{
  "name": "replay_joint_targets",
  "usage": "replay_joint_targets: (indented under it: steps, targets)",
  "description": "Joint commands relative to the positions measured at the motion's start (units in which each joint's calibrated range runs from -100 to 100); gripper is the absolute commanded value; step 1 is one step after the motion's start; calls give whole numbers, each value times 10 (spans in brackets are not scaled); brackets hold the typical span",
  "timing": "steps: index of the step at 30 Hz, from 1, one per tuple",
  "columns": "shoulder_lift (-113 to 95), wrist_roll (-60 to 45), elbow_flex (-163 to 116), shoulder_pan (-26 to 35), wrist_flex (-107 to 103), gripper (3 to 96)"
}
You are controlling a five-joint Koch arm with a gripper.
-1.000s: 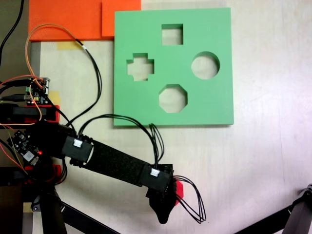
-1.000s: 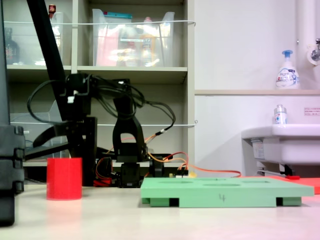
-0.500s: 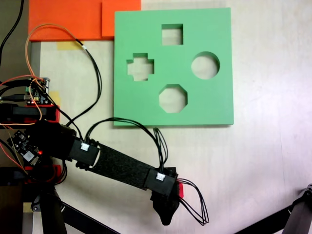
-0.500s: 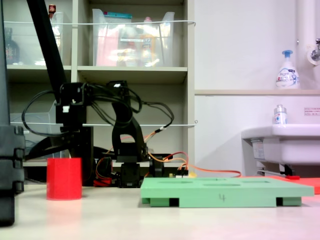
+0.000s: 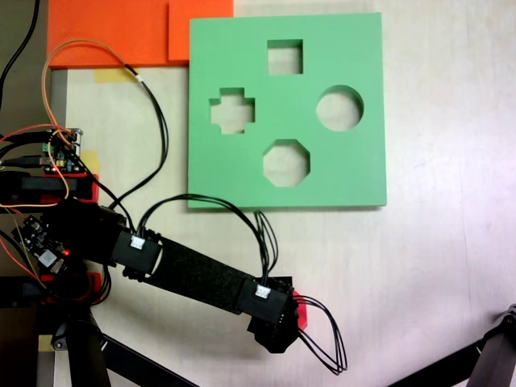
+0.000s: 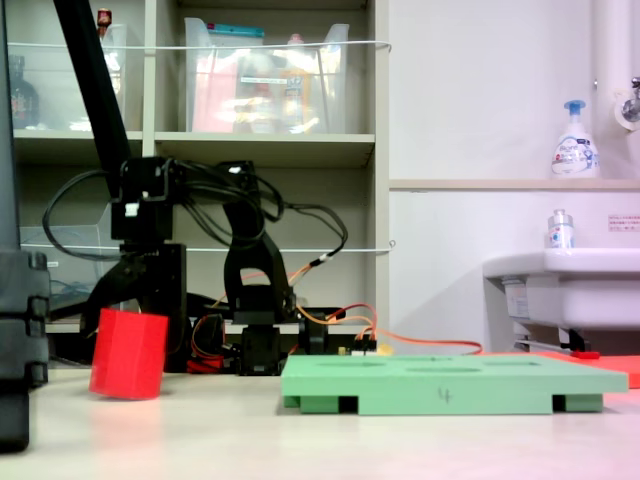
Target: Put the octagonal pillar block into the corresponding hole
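The octagonal pillar block (image 6: 128,355), a bright red foam prism, stands tilted on the table at the second exterior view's left. In the first exterior view only a red sliver of the block (image 5: 300,311) shows beside the black wrist. My gripper (image 6: 132,315) has come down over it, with one black finger on each side, and looks shut on it. From above, the gripper (image 5: 278,329) sits near the bottom middle, well below the green foam board (image 5: 363,48). The corresponding hole (image 5: 285,163), eight-sided, is the board's nearest cutout. The board (image 6: 450,385) lies flat at the second exterior view's right.
The board also has cross (image 5: 232,110), square (image 5: 285,56) and round (image 5: 339,108) cutouts. Orange foam sheets (image 5: 113,32) lie at the top left. The arm's base, circuit board (image 5: 64,149) and cables fill the left. A black stand leg (image 5: 492,355) crosses the bottom right corner.
The gripper has dropped down onto the red block. The block, upright before, now leans to one side. The board has not moved.
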Motion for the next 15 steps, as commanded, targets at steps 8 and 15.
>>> replay_joint_targets:
  steps: [8,15]
  targets:
    - [-108,24,15,8,-51,325]
    - [-298,97,16,57,-51,325]
